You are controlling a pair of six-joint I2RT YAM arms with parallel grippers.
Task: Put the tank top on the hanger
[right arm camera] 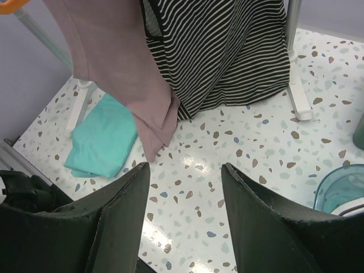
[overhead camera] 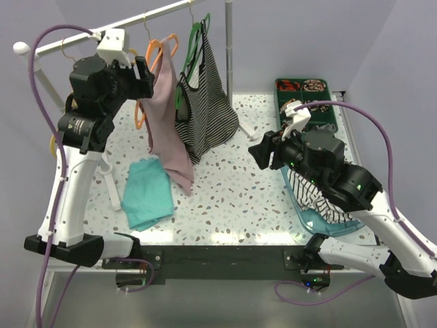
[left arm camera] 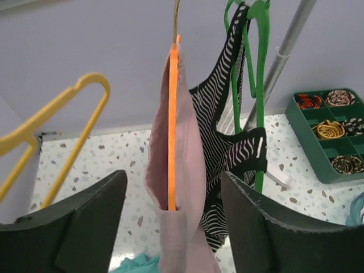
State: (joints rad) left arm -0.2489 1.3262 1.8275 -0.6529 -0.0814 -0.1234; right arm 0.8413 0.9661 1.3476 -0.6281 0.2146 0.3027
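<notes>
The mauve-pink tank top [overhead camera: 167, 130] hangs on the orange hanger [overhead camera: 158, 51], which hooks on the rail at the back left. Its lower end trails onto the table. In the left wrist view the hanger [left arm camera: 172, 125] runs edge-on through the top [left arm camera: 190, 170], and one strap loops round the orange arm. My left gripper [overhead camera: 145, 74] is up at the hanger. It is open [left arm camera: 173, 174], with one finger on each side of the cloth and neither touching it. My right gripper [overhead camera: 258, 152] hovers open over the table [right arm camera: 186, 166], nothing between its fingers.
A black-and-white striped top [overhead camera: 205, 102] hangs on a green hanger right of the pink one. A yellow hanger [left arm camera: 62, 131] hangs to the left. A teal folded cloth [overhead camera: 147, 191] lies below. A green compartment tray [overhead camera: 305, 96] and a clear bin [overhead camera: 321, 208] stand at right.
</notes>
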